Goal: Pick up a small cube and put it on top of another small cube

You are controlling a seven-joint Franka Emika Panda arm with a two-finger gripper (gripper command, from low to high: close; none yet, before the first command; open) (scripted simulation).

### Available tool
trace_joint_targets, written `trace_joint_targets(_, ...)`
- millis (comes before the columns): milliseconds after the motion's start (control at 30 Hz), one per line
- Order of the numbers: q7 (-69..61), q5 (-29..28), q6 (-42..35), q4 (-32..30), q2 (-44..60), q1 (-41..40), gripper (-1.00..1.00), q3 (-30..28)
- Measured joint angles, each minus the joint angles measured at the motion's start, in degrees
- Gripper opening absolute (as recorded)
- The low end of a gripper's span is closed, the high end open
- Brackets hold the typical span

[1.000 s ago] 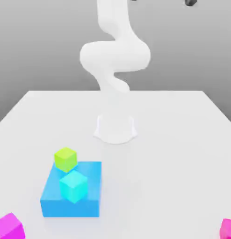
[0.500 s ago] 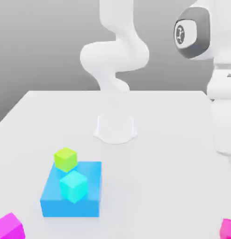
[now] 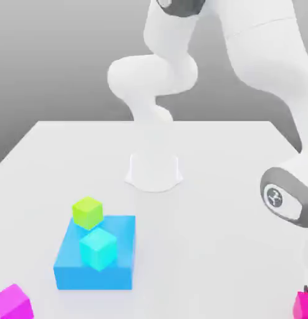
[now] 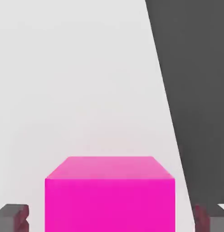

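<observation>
A magenta-pink small cube [image 4: 110, 195] sits on the white table between my two fingertips [image 4: 12, 217], with a gap on each side. My gripper [image 4: 111, 218] is open around it and not touching it. In the exterior view this cube [image 3: 303, 306] lies at the front right corner, under the lowered arm's wrist [image 3: 284, 198]. Its twin magenta cube [image 3: 13, 303] rests at the front left. The lime cube [image 3: 88, 212] stands on the far left corner of the blue block [image 3: 75, 269].
A small cyan cube [image 3: 98, 248] sits on top of the flat blue block. The arm's round base [image 3: 154, 169] stands at the table's middle rear. The table's edge [image 4: 166, 104] runs close beside the gripped-around cube, with dark floor beyond.
The arm has swung down on the exterior view's right, its wrist dropping from high up to just above the right magenta cube. No cube has moved.
</observation>
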Motion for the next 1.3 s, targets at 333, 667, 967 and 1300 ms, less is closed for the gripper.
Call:
trace_joint_targets(333,1.27,2.87,-6.5,-4.58,-11.12,-2.73,-1.0,-0.67)
trace_joint_targets(667,18.05,5.82,-10.29,-21.37,-31.79,-14.16,-1.0,-11.96)
trace_joint_targets(967,38.59,0.98,-13.55,-36.65,-50.55,-28.27,-1.0,-16.46)
trace_joint_targets(1300,52.0,-1.83,-6.13,-48.6,-55.16,-40.84,-1.0,-17.7)
